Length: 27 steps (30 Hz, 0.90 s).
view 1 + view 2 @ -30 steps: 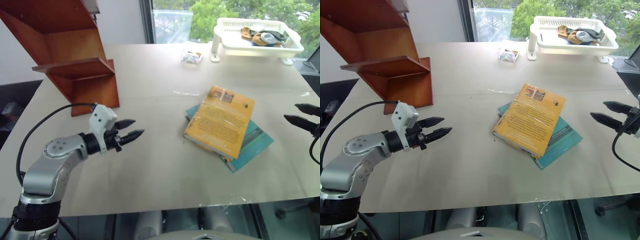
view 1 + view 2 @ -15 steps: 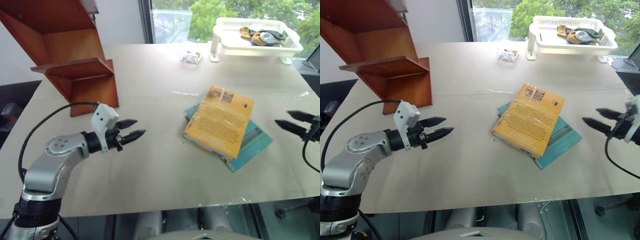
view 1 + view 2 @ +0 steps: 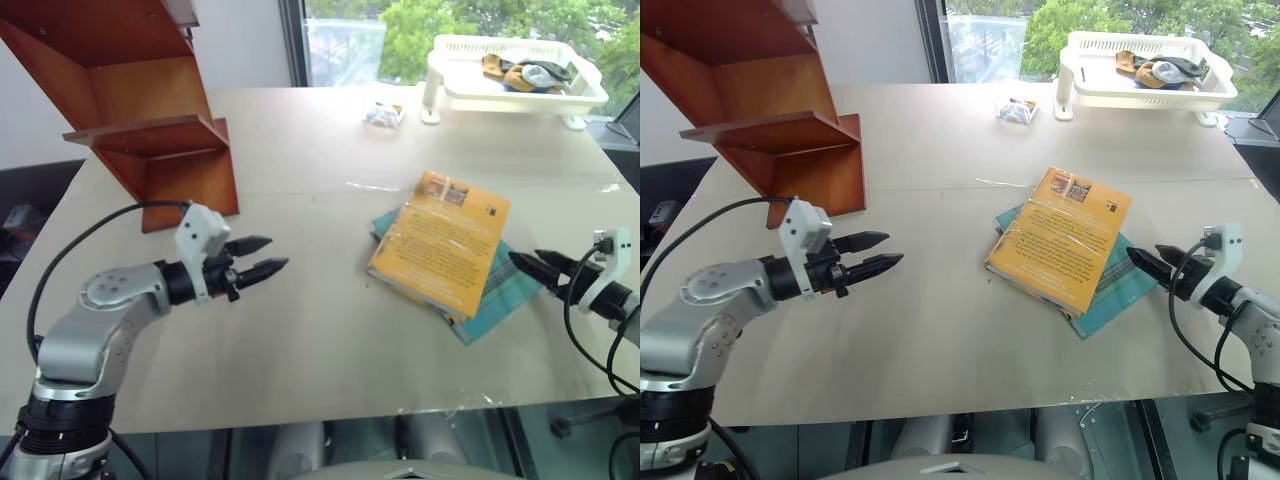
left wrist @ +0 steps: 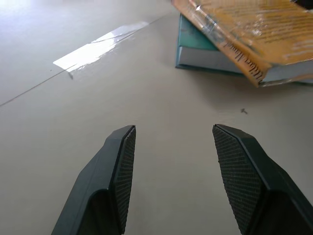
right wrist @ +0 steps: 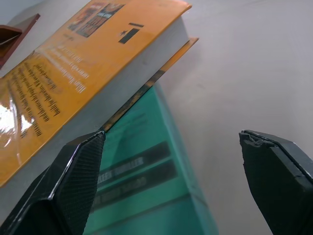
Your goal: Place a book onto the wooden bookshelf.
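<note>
The right tool has swung in beside the book, fingers apart; left tool likewise apart.

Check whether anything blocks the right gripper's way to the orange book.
Nothing visible does. The right gripper is open, pointing at the orange book from its right edge, part of the lower book between them. The book lies on a teal book.

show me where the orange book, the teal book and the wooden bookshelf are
orange book [image 3: 440, 243], left eye view, middle of its cover
teal book [image 3: 510, 283], left eye view, exposed cover corner
wooden bookshelf [image 3: 150, 133], left eye view, front of its lower shelf
</note>
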Available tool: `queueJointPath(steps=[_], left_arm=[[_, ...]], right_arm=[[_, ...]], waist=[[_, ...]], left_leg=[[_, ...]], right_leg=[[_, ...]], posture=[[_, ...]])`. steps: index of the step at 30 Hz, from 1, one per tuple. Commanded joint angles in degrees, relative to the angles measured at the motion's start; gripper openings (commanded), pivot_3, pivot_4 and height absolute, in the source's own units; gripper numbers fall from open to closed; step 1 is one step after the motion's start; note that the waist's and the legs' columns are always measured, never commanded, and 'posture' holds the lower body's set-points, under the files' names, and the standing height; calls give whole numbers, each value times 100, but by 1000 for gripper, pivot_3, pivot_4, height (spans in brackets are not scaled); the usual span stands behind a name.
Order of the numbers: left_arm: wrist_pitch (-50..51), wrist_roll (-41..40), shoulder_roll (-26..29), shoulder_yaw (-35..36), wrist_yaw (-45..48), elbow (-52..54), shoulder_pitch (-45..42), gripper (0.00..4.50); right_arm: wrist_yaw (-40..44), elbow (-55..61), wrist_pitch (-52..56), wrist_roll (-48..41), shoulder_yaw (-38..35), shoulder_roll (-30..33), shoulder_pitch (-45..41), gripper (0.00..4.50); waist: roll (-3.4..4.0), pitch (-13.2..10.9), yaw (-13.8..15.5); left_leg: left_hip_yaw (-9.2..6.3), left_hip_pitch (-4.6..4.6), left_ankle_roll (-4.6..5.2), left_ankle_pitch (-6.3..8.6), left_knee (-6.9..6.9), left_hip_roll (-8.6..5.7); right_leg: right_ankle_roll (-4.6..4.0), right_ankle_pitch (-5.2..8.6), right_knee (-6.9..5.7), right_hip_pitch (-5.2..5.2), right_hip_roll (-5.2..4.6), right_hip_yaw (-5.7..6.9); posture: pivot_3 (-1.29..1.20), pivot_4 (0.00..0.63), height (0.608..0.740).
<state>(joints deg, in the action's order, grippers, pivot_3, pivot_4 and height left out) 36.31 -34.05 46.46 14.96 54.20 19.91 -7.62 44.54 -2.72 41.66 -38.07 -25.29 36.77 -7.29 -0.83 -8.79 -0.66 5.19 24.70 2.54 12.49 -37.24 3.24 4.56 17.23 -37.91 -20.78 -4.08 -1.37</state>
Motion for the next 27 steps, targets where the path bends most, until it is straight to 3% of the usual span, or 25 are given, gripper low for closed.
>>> queueJointPath(steps=[1,7,12,23,27], left_arm=[[63,-705,360,510,734,274,55,2652],[430,-1760,1127,1039,1761,320,-132,2652],[283,-1769,1680,1091,2372,208,-301,2652],[117,-1600,1778,976,2510,201,-271,2652],[108,-1521,1789,948,2536,170,-223,2652]], right_arm=[[79,119,-7,-127,-44,-10,61,4500],[75,57,-27,-83,95,-57,44,4500],[-24,336,117,-205,261,-208,25,4500],[-257,986,211,-279,1039,-998,-73,4500],[-94,874,-120,107,1570,-1065,-274,4500]], waist=[[0,0,-6],[1,-2,-10],[4,-3,-9],[2,-4,-25],[2,-4,-32]], left_leg=[[-1,0,0,0,0,1],[-2,-1,0,0,3,3],[0,-1,0,0,4,-1],[6,0,0,1,8,1],[10,0,0,0,9,1]], right_leg=[[0,0,0,0,0,1],[-1,1,0,-2,0,2],[-1,1,0,-3,1,3],[-1,1,-1,-11,5,-3],[-1,1,-3,-17,5,-6]], posture=[[0,150,740],[0,150,740],[0,150,740],[0,150,740],[0,150,740]])
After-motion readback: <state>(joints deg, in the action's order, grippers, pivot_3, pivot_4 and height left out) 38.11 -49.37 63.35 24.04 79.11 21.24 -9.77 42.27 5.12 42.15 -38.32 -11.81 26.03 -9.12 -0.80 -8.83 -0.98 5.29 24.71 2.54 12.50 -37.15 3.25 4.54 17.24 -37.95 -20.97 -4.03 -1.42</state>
